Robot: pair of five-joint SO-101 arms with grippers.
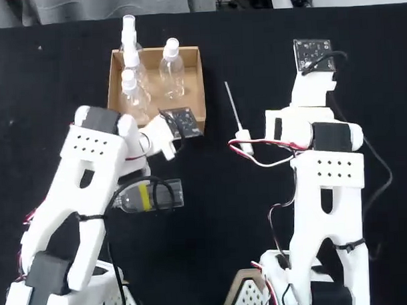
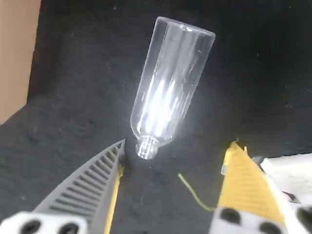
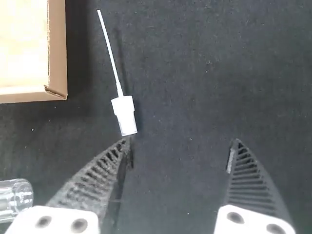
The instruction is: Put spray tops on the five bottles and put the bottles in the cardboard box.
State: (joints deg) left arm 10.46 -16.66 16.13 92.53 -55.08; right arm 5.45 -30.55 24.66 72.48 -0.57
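- My left pincer [image 2: 178, 148] is the closest thing. Its fingers [image 2: 97, 175] are spread wide apart and hold nothing.
- Just past those fingers, a bottle [image 2: 170, 83] lies on its side on the black worktop [image 1: 54, 77]. It is clear. Its small open neck points left and sits between my two finger tips, closer to the grey one. Its flat end points right. I cannot tell if the grey tip touches the neck.
- My right pincer [image 3: 180, 141] hangs over the worktop too. Its dark fingers [image 3: 97, 175] are wide apart and hold nothing.
- The tip of one of those fingers is just beside a white spray top [image 3: 124, 114]. The spray top lies flat on the worktop, between my two arms. Its fat head is on my side and its long thin tube points away from me.
- Farther out, on my left side, is the brown cardboard box [image 1: 192, 103]. It sits on the worktop with its open side up. The bottle on its side is nearer to me than the box. The spray top lies to the right of the box, near it but not touching.
- Part of my left arm [image 1: 90, 163] hangs over the near edge of the box.
- Inside the box, three bottles [image 1: 136, 98] stand in a row along the left wall. A fourth bottle [image 1: 172, 72] stands apart from them, toward the right. All four are clear, and each has a white spray top on.
- Past the far edge of the worktop there is grey cloth [image 1: 105, 5].
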